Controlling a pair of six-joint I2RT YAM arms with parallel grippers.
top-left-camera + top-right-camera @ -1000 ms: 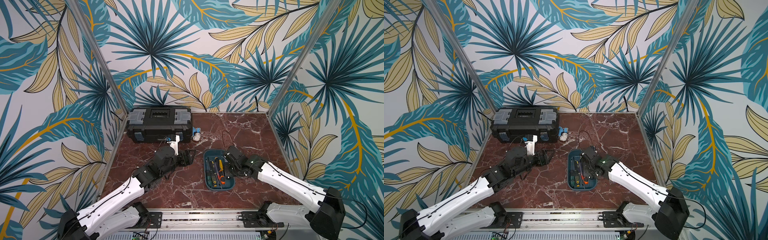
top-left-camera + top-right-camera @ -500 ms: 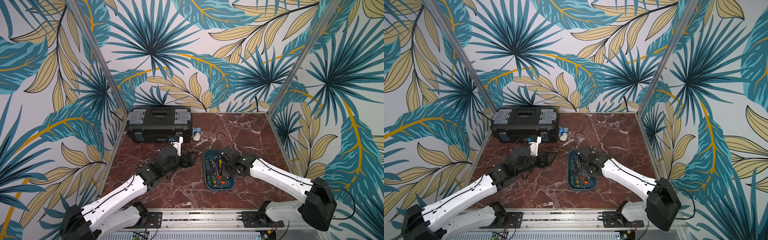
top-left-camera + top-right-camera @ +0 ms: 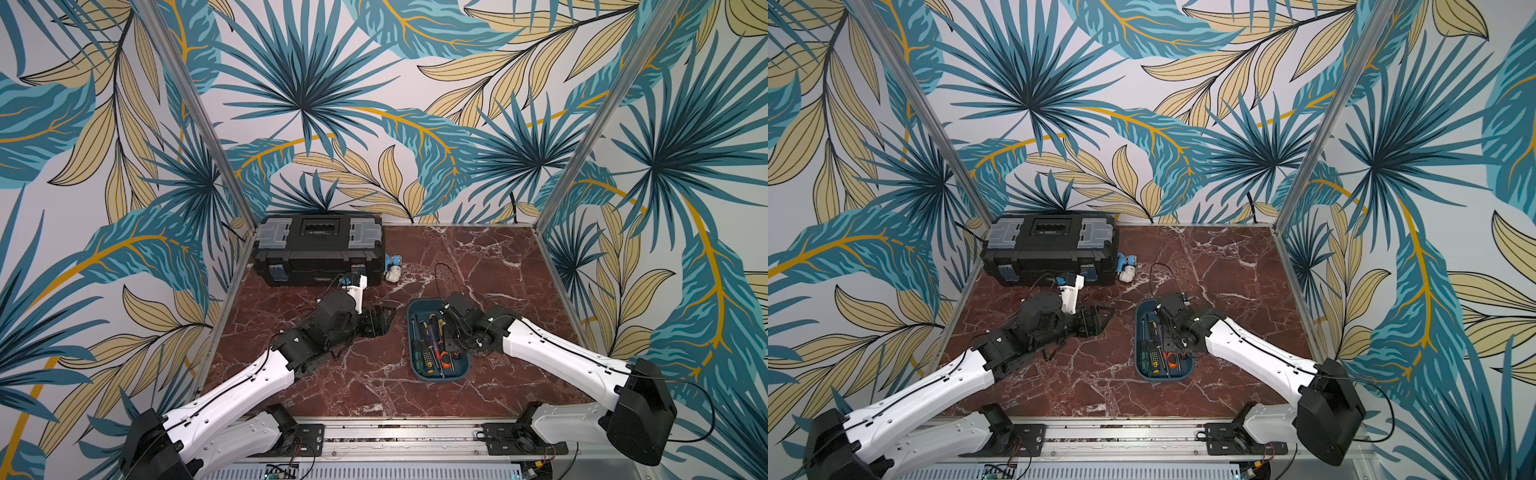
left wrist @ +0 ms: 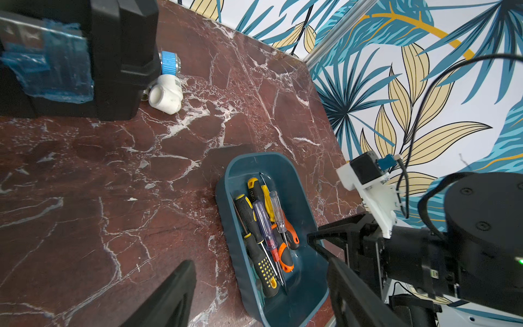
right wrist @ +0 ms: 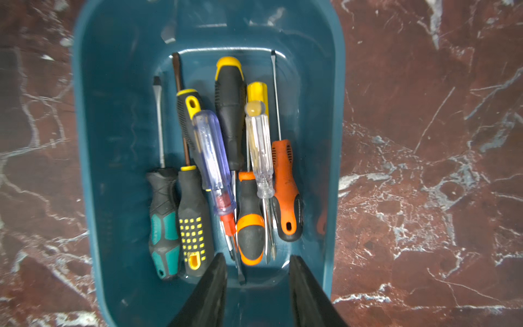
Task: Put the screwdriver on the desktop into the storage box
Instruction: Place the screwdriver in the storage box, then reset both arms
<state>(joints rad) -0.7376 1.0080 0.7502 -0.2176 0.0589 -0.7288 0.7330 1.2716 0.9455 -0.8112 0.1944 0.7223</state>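
Observation:
The teal storage box [image 3: 440, 377] [image 3: 1163, 378] sits on the red-brown marble desktop [image 3: 374, 374], right of centre. Several screwdrivers lie lengthwise in it, among them a clear-handled one [image 5: 259, 147] and a blue-tinted one [image 5: 210, 153] on top of the pile. My right gripper [image 5: 257, 257] [image 3: 448, 338] hangs over the box's right half, open, with nothing between its fingers. My left gripper [image 4: 258, 262] [image 3: 380, 322] is open and empty above the desktop just left of the box. I see no screwdriver on the bare desktop.
A black toolbox [image 3: 318, 249] with grey lid compartments stands at the back left. A white pipe fitting [image 4: 165, 94] with a blue cap lies beside its right end. A thin black cable [image 3: 436, 274] loops up behind the box. Aluminium posts and patterned walls enclose the desktop.
My right gripper's jaws have parted over the storage box. The left arm has edged slightly toward the box, still open.

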